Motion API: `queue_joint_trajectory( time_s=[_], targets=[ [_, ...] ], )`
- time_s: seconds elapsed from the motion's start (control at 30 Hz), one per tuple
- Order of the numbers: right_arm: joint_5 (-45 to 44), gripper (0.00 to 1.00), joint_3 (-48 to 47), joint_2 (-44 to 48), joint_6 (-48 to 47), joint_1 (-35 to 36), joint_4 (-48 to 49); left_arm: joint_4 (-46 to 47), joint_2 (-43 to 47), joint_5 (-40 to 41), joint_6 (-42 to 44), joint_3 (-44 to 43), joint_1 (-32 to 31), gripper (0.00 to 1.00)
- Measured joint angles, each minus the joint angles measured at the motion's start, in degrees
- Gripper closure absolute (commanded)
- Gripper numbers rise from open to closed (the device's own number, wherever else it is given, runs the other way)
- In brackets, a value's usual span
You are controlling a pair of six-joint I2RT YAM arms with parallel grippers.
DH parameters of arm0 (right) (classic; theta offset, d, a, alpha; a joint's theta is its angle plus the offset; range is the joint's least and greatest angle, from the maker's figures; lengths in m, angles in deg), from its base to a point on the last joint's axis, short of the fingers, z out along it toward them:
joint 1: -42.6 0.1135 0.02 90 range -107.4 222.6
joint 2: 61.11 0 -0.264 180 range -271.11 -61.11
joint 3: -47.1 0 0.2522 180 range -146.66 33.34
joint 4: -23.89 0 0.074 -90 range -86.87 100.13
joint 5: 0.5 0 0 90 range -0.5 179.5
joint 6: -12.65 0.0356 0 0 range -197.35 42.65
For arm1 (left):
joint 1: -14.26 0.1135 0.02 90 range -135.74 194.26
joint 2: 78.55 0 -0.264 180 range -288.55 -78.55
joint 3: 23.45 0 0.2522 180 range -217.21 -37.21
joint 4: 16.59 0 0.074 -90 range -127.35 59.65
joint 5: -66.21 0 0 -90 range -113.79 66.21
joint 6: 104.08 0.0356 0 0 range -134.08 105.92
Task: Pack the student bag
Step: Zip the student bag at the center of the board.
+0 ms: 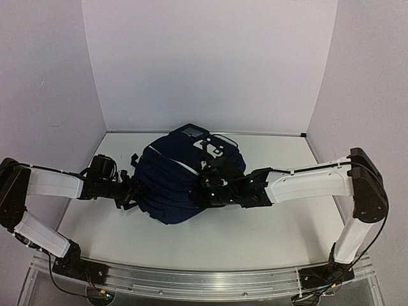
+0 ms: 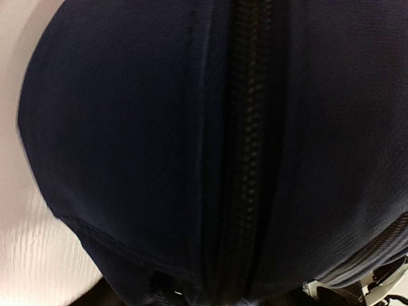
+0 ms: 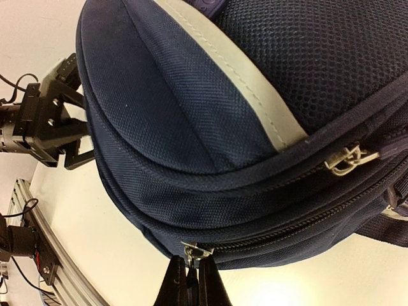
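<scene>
**Bag mid-table, right arm on zip**

Student bag (image 1: 172, 182) lies mid-table (image 1: 268, 229), long axis near-to-far, grey patch (image 1: 191, 132) at far end; no writing legible. R gripper (image 3: 191, 273) pinched narrow on zip pull (image 3: 194, 250) at bag's near edge. L gripper (image 1: 132, 188) spread wide, against bag's left side.

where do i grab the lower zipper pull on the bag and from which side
Pinch the flat metal tab of the lower zipper pull, coming from outside the student bag, where the right gripper sits. The tab juts out from the seam toward that gripper, thin enough to pinch; the bulging fabric around it probably offers no hold.
</scene>
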Motion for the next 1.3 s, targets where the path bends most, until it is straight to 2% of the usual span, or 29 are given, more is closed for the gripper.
queue_joint_trajectory(
  time_s=[0.1, 0.13, 0.3, 0.43, 0.63, 0.77, 0.8, 0.9, 1.0, 1.07, 1.13, 1.3],
  targets=[
    [-0.6, 1.0, 0.6, 0.0, 1.0, 0.0, 0.2, 0.4, -0.7, 1.0, 0.9, -1.0, -0.3, 0.95],
    [-1.1, 1.0, 0.8, 0.0, 1.3, 0.0, 0.1, 0.2, -0.7, 1.3, 1.1, -1.4, -0.4, 0.99],
    [-3.7, 1.0, 3.1, 1.4, 2.9, -0.4, -0.4, -1.8, -0.4, 0.9, 2.5, -2.3, 0.1, 1.0],
    [-2.8, 1.0, 5.4, 3.8, 2.7, -3.2, -0.1, -4.3, 0.9, -3.5, 4.7, -2.3, 4.1, 1.0],
    [2.9, 1.0, 5.6, 4.4, -2.7, -10.6, -0.1, -12.9, 2.5, -7.9, 11.9, -4.0, 11.2, 1.0],
    [7.7, 1.0, 4.6, 3.2, -7.6, -15.3, -0.2, -16.7, 2.3, -10.1, 16.1, -5.0, 13.8, 1.0],
    [8.8, 0.98, 4.3, 2.7, -8.7, -15.9, -0.2, -17.2, 2.3, -10.5, 16.9, -5.3, 14.1, 1.0],
    [11.1, 0.79, 3.6, 2.3, -12.2, -16.8, -0.7, -18.7, 1.9, -11.6, 19.2, -6.2, 14.6, 1.0],
    [12.0, 0.5, 3.6, 3.1, -15.5, -17.6, -2.2, -20.2, 1.8, -11.9, 20.9, -7.2, 15.3, 1.0],
    [12.4, 0.37, 4.1, 5.0, -17.8, -18.3, -3.6, -21.8, 1.8, -12.0, 22.0, -8.4, 16.0, 1.0],
    [13.2, 0.33, 4.9, 8.3, -20.1, -18.8, -4.9, -23.5, 1.8, -12.0, 23.0, -9.7, 16.3, 1.0],
    [16.2, 0.31, 3.1, 12.2, -24.7, -18.0, -6.0, -26.9, 1.8, -12.9, 24.3, -12.8, 16.4, 1.0]
  ],
)
